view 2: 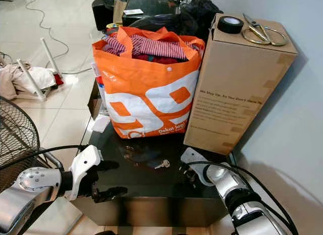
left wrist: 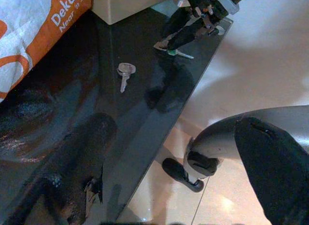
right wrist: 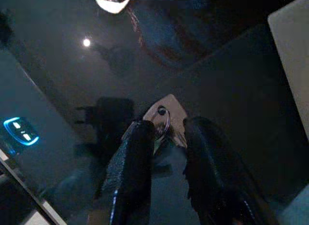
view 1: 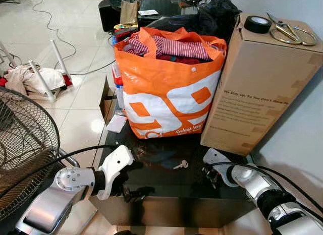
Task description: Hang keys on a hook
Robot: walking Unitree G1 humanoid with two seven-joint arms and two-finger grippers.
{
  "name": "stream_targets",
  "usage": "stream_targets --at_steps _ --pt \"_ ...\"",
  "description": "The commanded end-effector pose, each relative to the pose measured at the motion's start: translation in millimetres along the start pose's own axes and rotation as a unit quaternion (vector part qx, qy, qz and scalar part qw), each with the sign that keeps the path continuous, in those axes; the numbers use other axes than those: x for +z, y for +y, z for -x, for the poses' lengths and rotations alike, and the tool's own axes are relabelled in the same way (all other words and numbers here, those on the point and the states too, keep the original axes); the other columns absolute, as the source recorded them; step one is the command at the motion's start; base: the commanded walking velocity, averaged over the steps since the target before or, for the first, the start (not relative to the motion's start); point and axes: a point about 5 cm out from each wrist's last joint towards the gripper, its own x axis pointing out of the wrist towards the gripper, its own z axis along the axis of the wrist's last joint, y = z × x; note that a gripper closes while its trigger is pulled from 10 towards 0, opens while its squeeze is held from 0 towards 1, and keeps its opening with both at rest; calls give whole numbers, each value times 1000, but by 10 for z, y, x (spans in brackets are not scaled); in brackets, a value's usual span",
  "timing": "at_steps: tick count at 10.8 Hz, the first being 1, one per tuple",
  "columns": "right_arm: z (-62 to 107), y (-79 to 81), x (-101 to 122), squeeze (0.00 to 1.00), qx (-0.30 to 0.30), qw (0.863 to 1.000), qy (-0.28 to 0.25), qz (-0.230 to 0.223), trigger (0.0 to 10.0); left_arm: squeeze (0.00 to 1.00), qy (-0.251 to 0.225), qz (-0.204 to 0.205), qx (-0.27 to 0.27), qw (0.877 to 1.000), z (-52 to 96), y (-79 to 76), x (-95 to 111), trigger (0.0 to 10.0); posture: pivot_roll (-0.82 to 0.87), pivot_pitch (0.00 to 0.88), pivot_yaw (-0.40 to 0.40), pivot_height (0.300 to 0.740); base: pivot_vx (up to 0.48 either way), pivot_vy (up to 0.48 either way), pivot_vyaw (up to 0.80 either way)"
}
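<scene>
A single silver key [view 1: 180, 165] lies loose in the middle of the black glass table [view 1: 166, 192]. A second key on a ring with a green tag [left wrist: 177, 52] sits near the table's right front corner. My right gripper [view 1: 209, 175] is down at the glass with its fingers still open around that key's ring [right wrist: 162, 118]. At the table's front left edge, my left gripper [view 1: 132, 182] hangs open and empty, well left of the loose key.
An orange shopping bag [view 1: 169, 89] full of clothes stands at the back of the table. A tall cardboard box [view 1: 257, 89] beside it carries a tape roll [view 1: 257, 24] and scissors [view 1: 290, 33]. A floor fan [view 1: 25, 144] stands to the left.
</scene>
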Motion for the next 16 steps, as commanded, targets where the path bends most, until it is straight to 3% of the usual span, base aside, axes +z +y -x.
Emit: stream_targets --at_steps 1,2,3,4,5,13,15,16 --pt "19 -33 -39 0 -7 1000 7 -4 10000 137 2 -10 -5 1000 8 3 29 10000 8 0 -9 740 0 0 0" --pt "19 -30 -45 0 -5 1000 10 -3 8000 137 2 -11 -5 1000 7 4 33 10000 10 0 -10 740 0 0 0" --pt "14 -12 -58 0 3 1000 14 -2 3608 141 2 -12 -6 1000 7 4 36 10000 11 0 -9 740 0 0 0" --pt "6 11 -63 0 9 1000 15 -2 1294 141 2 -12 -6 1000 10 4 39 10000 12 0 -9 740 0 0 0" --pt "-2 29 -62 0 12 1000 14 -4 0 141 2 -13 -6 1000 12 6 42 10000 13 0 -7 740 0 0 0" --pt "3 11 -2 0 7 1000 -7 -16 0 141 0 -21 6 1000 45 79 76 10000 25 0 -3 740 0 0 0" --pt "137 -53 42 0 0 998 -58 -36 0 141 -40 -32 72 996 69 168 139 10000 35 0 -17 740 0 0 0" --pt "288 -34 57 0 4 994 -89 -69 0 137 -89 -26 166 982 88 306 229 10000 44 0 -33 740 0 0 0"
